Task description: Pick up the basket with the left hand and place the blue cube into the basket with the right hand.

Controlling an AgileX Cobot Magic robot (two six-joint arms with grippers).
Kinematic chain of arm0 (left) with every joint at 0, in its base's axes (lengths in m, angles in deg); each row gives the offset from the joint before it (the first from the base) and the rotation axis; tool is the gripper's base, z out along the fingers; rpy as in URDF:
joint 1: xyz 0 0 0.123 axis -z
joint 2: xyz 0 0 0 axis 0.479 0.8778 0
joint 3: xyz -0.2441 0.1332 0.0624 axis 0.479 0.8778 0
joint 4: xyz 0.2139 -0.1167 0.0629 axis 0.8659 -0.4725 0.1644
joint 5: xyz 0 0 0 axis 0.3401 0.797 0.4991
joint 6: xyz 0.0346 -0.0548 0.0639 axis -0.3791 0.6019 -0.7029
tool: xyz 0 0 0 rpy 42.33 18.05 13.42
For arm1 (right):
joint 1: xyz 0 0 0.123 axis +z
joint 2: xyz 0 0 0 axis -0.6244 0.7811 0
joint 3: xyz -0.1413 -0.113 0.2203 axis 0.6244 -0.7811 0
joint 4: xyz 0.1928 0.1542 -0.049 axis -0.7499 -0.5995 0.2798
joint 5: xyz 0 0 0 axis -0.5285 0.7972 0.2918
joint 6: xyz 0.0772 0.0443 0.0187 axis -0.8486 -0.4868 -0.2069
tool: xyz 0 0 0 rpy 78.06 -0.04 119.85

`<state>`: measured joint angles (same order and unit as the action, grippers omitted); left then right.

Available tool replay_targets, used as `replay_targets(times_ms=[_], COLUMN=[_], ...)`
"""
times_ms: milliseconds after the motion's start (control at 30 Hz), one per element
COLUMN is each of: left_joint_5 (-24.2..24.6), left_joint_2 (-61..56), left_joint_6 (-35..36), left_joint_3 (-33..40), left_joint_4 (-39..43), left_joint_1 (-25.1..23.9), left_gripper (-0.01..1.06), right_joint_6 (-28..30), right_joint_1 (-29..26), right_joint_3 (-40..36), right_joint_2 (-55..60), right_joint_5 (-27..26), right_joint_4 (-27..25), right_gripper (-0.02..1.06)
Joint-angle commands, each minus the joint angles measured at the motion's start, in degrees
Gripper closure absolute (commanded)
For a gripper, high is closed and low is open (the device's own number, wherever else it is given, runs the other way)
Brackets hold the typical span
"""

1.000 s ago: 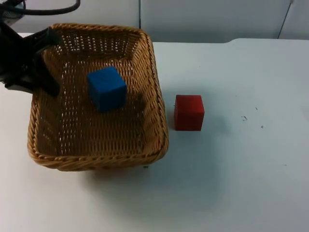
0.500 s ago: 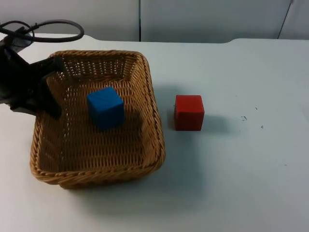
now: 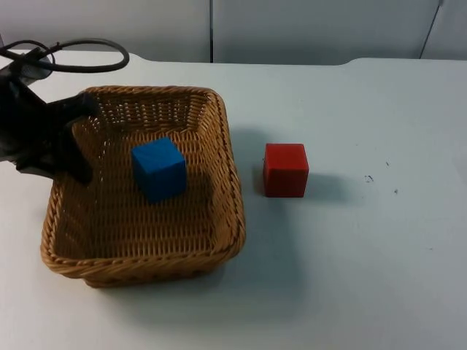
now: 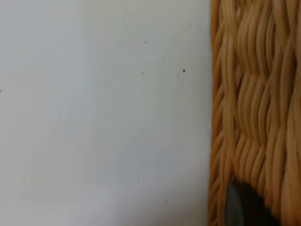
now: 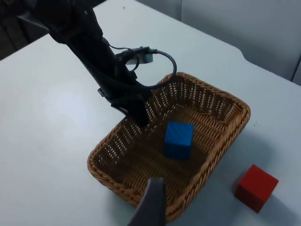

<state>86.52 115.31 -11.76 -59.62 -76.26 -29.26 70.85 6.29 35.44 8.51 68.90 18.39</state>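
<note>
Already the blue cube (image 3: 159,169) is seen lying inside the basket (image 3: 226,211), so the placing step is judged done. Nearest the top camera, the base of the basket's front side rests on the white worktop (image 3: 365,277), or close to it; contact cannot be confirmed. Further back, the cube sits near the basket's middle, apart from the walls. At the left wall, the left claw (image 3: 69,142) is clenched on the basket's rim, one finger inside the weave and one outside. To the right, a red cube (image 3: 285,169) stands on the worktop just beside the basket without touching it. The right claw (image 5: 150,207) hangs high and well apart from the basket; whether it is released or clenched cannot be told.

A one-sided grip could let the basket tilt, and the cube could slide towards a wall. A sideways shift could knock the red cube.
</note>
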Motion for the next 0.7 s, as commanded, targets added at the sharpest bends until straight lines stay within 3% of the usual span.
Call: replay_targets(times_ms=[0,433,533,633,667], left_joint_5=[-2.1,-4.5,-5.2,-5.2,-5.2], left_joint_2=[0.0,-0.1,-0.2,-0.5,-0.5], left_joint_6=[-1.7,-1.7,-1.7,-3.1,-3.1], left_joint_3=[-0.5,-0.5,-0.5,-1.7,-1.7], left_joint_4=[2.3,4.2,4.5,4.7,4.7], left_joint_1=[0.2,0.2,0.2,0.2,0.2], left_gripper=[1.05,1.02,0.93,0.63,0.63], right_joint_6=[-0.9,-1.4,-1.7,-1.7,-1.7], right_joint_1=[0.2,0.2,0.2,0.2,0.2], right_joint_3=[-0.3,-0.3,-0.3,-0.3,-0.3], right_joint_2=[-2.1,-5.3,-5.3,-5.3,-5.3], right_joint_5=[0.1,2.8,3.2,3.2,3.2], right_joint_4=[0.6,0.6,0.6,0.6,0.6], right_gripper=[0.25,0.25,0.25,0.25,0.25])
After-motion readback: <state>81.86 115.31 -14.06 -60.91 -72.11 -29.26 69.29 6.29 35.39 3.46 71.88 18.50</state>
